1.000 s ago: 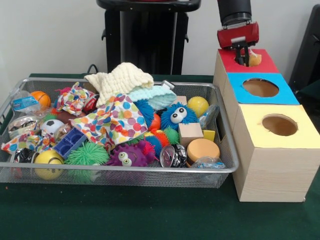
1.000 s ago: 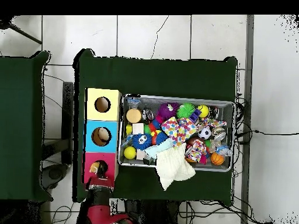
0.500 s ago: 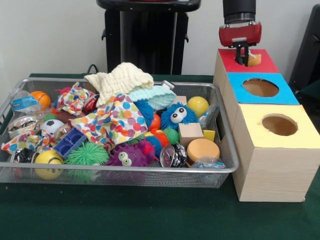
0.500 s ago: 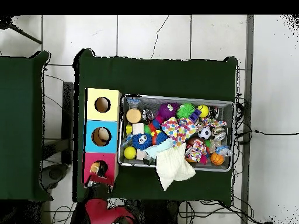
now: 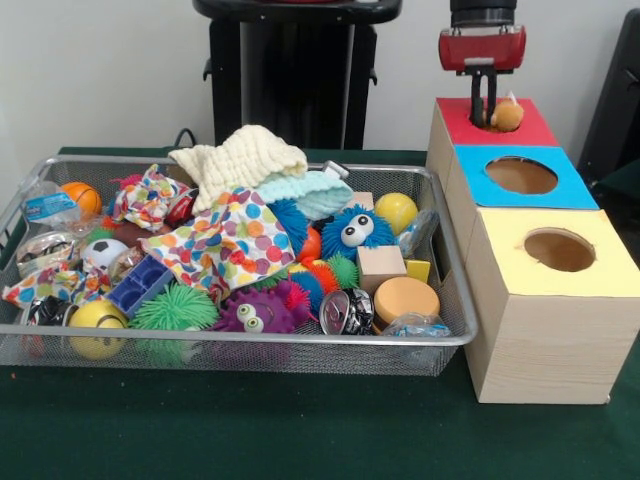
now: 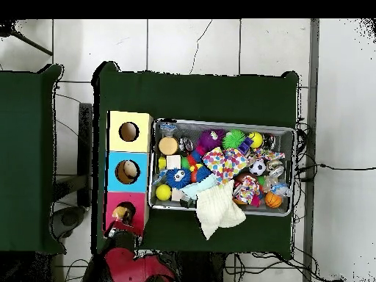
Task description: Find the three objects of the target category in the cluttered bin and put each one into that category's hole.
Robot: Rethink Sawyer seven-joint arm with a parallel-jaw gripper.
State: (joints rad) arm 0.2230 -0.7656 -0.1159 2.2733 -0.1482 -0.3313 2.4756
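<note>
A bin (image 5: pixel 300 345) of fine silvery wire mesh is seen on a matt green cloth table cover (image 5: pixel 250 430). The boxes (image 5: pixel 545 350) are shown with pale wood-grain sides and matt coloured tops. A knitted cream cloth (image 5: pixel 240 160), a spotted fabric (image 5: pixel 230 240), rubbery spiky balls (image 5: pixel 175 308) and a smooth wooden block (image 5: pixel 380 265) are visible.
</note>
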